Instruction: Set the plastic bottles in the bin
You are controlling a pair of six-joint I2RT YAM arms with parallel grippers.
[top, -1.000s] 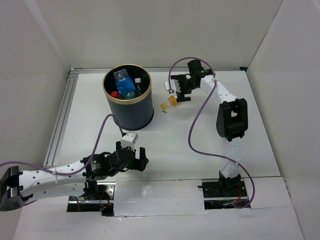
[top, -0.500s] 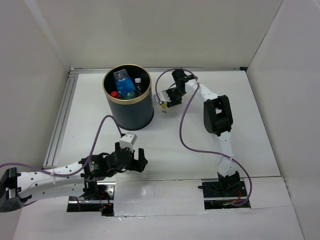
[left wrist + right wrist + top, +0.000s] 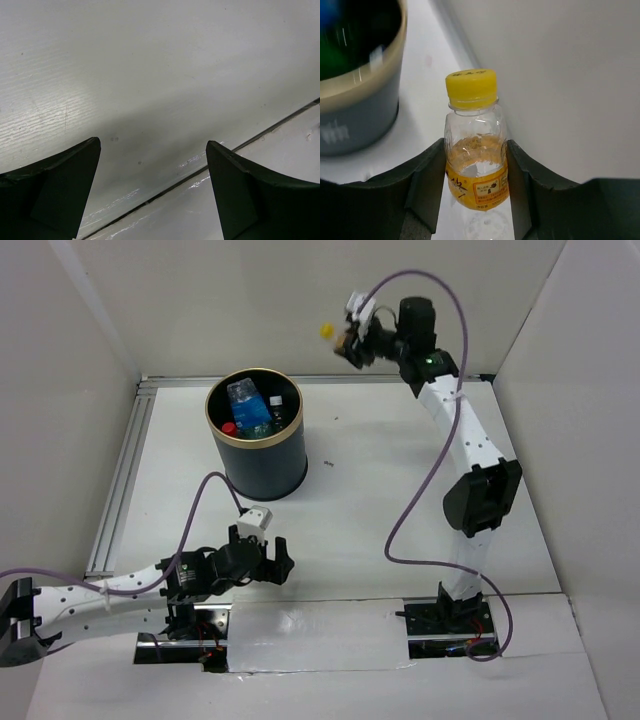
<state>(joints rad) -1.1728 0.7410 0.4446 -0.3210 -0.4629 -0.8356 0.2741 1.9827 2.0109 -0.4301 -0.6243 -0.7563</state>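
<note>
Yellow-capped bottle [image 3: 472, 125] is clamped tight in the right hand [image 3: 476, 152], held high near the back wall, off to the right of the bin [image 3: 262, 465]. It's the carry step, I'd say. Next move: swing left over the bin's mouth, then let go. Left hand [image 3: 152, 145] gapes, holding nothing, low over the counter [image 3: 150, 75].
</note>
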